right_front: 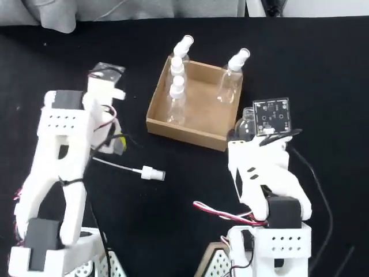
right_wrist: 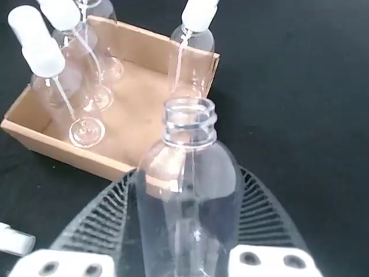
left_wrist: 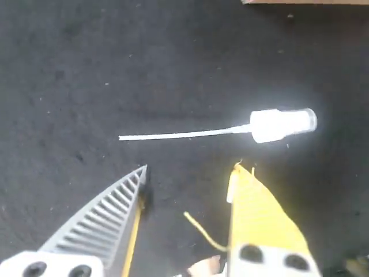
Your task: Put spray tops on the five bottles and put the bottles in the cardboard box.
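The black worktop (right_front: pixel 323 69) carries an open cardboard box (right_front: pixel 183 130) near its middle. A white spray top (right_front: pixel 152 172) lies on its side in front of the box, apart from it, its thin tube flat on the surface.

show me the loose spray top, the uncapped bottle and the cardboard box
spray top (left_wrist: pixel 282 125), left wrist view, on its white cap
uncapped bottle (right_wrist: pixel 189 202), right wrist view, on its clear body
cardboard box (right_front: pixel 184 134), high view, on the outer wall facing the arms
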You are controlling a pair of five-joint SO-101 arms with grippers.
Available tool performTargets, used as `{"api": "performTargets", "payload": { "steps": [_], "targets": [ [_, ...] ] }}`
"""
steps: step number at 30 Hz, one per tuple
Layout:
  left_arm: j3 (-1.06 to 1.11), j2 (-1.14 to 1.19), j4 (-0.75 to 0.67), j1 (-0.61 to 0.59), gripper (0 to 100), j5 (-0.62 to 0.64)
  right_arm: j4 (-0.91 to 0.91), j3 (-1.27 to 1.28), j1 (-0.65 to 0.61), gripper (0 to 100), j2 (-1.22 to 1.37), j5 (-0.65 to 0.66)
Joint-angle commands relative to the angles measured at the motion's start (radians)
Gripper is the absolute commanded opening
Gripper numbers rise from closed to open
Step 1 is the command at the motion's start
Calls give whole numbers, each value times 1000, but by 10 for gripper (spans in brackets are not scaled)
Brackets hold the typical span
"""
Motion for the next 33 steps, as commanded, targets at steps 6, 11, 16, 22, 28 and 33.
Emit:
{"api": "performTargets", "payload": {
  "steps": [6, 11, 16, 22, 28, 33],
  "targets": [
    [-7, -107, -2, 125, 213, -126, -32, -45, 51, 136, -24, -8],
    [-5, -106, -2, 179, 210, -235, -46, -41, 49, 135, -24, -8],
    [16, -106, -18, 231, 209, -305, -46, -41, 49, 135, -24, -8],
    [211, -117, -144, 318, 209, -408, -46, -41, 49, 135, -24, -8],
    [311, -114, -250, 369, 209, -479, -46, -41, 49, 135, -24, -8],
    [358, -107, -319, 406, 209, -526, -46, -41, 49, 135, -24, -5]
  ]
}}
